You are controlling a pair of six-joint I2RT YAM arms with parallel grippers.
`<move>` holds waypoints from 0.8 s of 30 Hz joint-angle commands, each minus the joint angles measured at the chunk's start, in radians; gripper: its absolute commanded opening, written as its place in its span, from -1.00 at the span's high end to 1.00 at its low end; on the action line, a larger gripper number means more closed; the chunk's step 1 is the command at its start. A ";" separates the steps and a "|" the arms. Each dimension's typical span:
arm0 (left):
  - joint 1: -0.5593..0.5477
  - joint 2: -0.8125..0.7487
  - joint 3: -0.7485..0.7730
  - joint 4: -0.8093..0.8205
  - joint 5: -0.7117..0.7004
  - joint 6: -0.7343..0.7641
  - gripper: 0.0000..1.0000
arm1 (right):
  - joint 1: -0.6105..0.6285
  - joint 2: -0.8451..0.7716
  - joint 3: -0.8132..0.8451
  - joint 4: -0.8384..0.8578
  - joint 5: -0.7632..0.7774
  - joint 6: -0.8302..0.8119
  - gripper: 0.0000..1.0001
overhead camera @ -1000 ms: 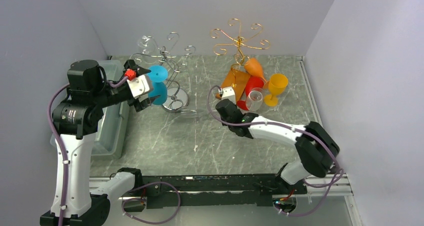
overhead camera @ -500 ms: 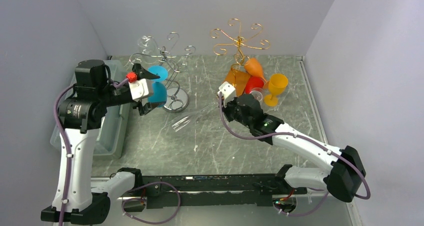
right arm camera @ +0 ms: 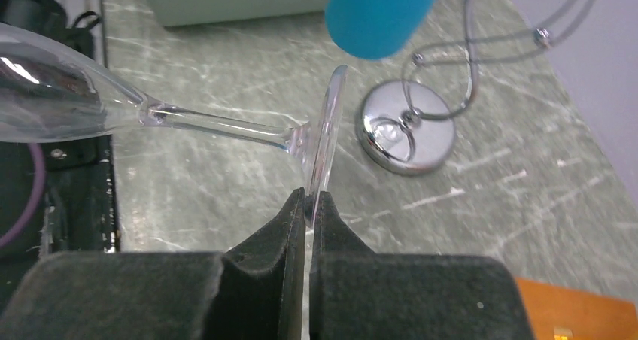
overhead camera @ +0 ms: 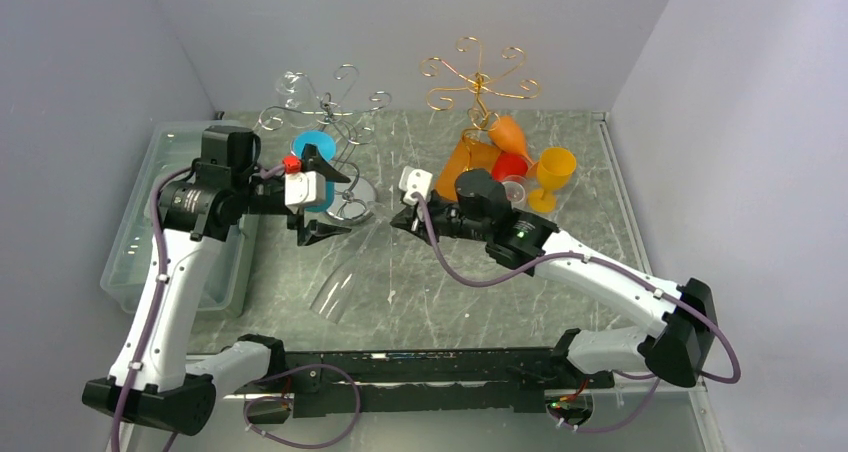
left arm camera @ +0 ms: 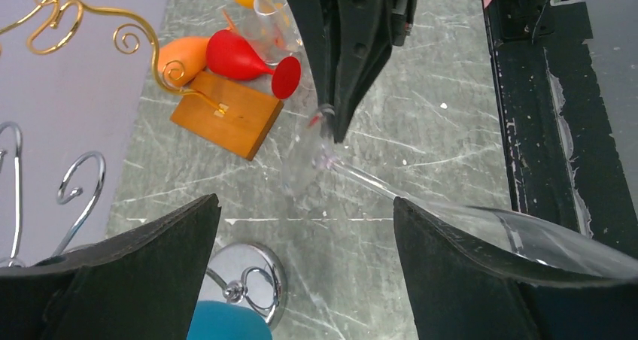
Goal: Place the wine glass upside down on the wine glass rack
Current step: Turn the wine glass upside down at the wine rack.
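Clear wine glass (overhead camera: 335, 294) hung on its side above the counter (overhead camera: 420, 310), foot toward the middle and bowl slanting down to the near-left. Its thin stem and long bowl were fully see-through.

At the far left a grey plastic bin (overhead camera: 135, 242) sat along the side wall; what lay in it could not be made out. Just right of it the left fingers (overhead camera: 322, 198) stood spread wide, apart from the stem. The bowl passed close by the nearer one, and whether they touched could not be told. Behind them stood a silver wire rack (overhead camera: 345, 122) on a round chrome base. A blue glass (overhead camera: 315, 144) hung from it upside down, and a second clear glass (overhead camera: 290, 87) hung at its back-left arm.

Bare counter lay open between the two racks and in front of them, down to the black rail (overhead camera: 420, 362) at the near edge. The right fingers (right arm camera: 310, 204) were pressed together on the rim of the wine glass's foot.

Farther right a gold wire rack (overhead camera: 478, 77) rose from a wooden block (left arm camera: 226, 116). A red glass (left arm camera: 241, 56), an orange one and a yellow goblet (overhead camera: 553, 172) crowded beside it, toward the right wall.
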 commanded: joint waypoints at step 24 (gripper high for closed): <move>-0.153 0.120 0.102 -0.268 -0.053 0.203 0.08 | 0.126 0.087 0.272 -0.100 -0.043 -0.158 1.00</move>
